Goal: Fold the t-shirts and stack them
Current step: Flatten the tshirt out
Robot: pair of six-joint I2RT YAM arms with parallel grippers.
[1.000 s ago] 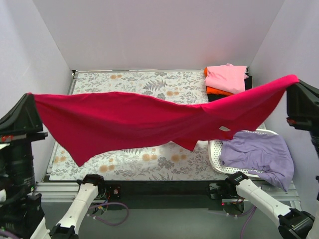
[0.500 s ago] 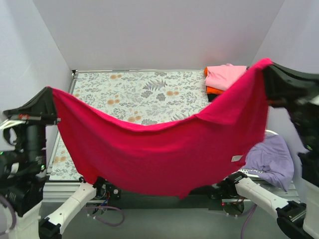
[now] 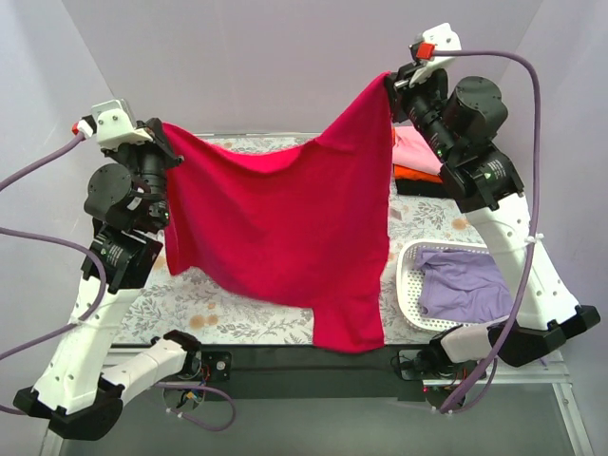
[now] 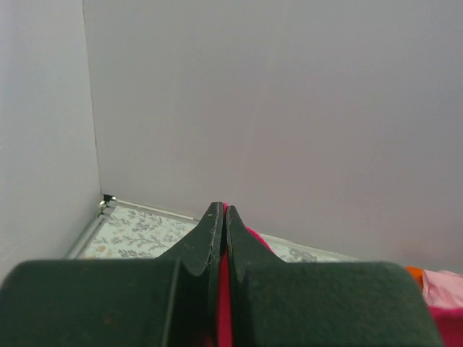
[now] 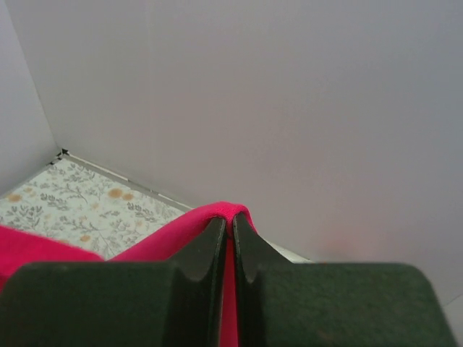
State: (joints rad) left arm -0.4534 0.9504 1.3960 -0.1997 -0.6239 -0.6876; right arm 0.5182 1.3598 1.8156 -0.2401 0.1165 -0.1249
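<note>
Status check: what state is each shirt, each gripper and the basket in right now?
red t-shirt: held up, hanging spread between both grippers.
left gripper: fingers shut on the red t-shirt.
right gripper: fingers shut on the red t-shirt.
pink t-shirt: stacked on the orange t-shirt.
lavender t-shirt: crumpled in the basket.
basket: upright on the table.

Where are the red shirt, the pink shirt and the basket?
red shirt (image 3: pixel 275 228), top view, middle of the hanging cloth
pink shirt (image 3: pixel 412 152), top view, its exposed top face
basket (image 3: pixel 408 290), top view, bare left rim
</note>
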